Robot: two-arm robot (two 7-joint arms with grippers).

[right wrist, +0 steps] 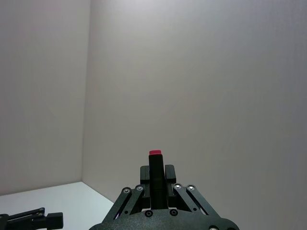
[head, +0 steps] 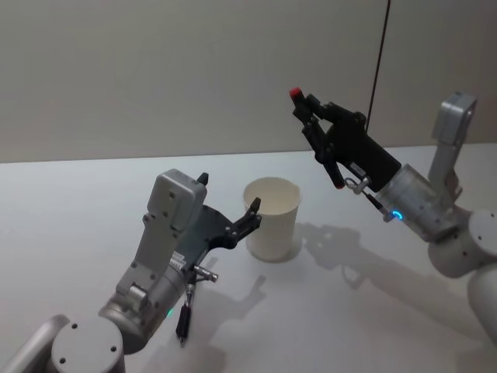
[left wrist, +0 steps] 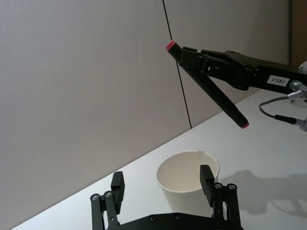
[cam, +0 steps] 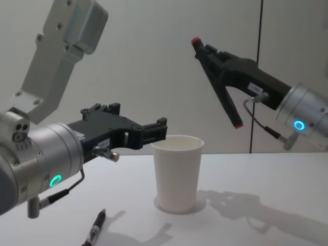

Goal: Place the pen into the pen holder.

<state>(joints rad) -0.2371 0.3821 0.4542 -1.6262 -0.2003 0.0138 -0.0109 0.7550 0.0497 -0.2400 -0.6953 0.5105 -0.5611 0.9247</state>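
Observation:
The pen (head: 320,144) is black with red ends. My right gripper (head: 309,107) is shut on its upper part and holds it tilted in the air, above and to the right of the pen holder (head: 272,221). The pen (cam: 221,84) has its lower tip well above the rim of the pen holder (cam: 178,174), a white paper cup standing upright mid-table. My left gripper (head: 230,193) is open just left of the cup, one fingertip (head: 255,206) close to the rim. In the left wrist view the cup (left wrist: 189,191) lies just beyond the open fingers (left wrist: 117,184).
A second dark pen-like object (cam: 96,225) lies on the white table (head: 70,210) near the front, below my left arm. A plain wall with a dark vertical seam (head: 380,70) stands behind the table.

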